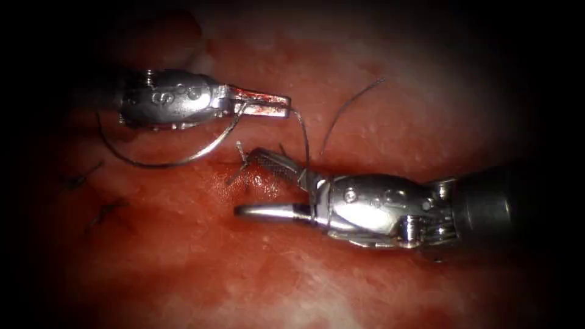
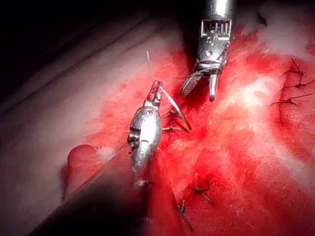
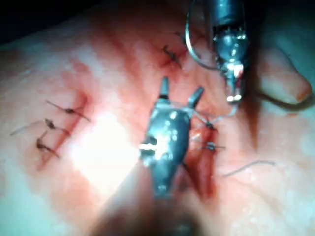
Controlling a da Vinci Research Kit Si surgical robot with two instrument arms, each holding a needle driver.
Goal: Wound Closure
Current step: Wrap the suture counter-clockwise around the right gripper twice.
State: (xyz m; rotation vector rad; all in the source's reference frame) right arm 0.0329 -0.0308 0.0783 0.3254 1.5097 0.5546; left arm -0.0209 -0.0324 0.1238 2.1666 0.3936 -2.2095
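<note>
My left tool (image 1: 285, 102) comes in from the upper left with its red-smeared jaws shut on the curved needle (image 1: 159, 163) near one end. The needle arcs down and left under the tool, free above the tissue (image 1: 378, 280). Thread (image 1: 303, 137) runs from the left jaws' tip down to my right tool (image 1: 247, 181), and appears to cross it near the jaw hinge. The right jaws are open and hold nothing, lying over a stitch (image 1: 242, 152) in the cut. The left wrist view has the left tool (image 2: 156, 92), needle (image 2: 175, 109) and right tool (image 2: 199, 87).
A loose thread end (image 1: 350, 106) curves up and right over the tissue. Earlier stitches with short cut ends (image 1: 79, 180) sit far left, also as stitches (image 3: 59, 123) and stitches (image 2: 294, 86). Red fluid wets the tissue around the cut (image 1: 378, 167).
</note>
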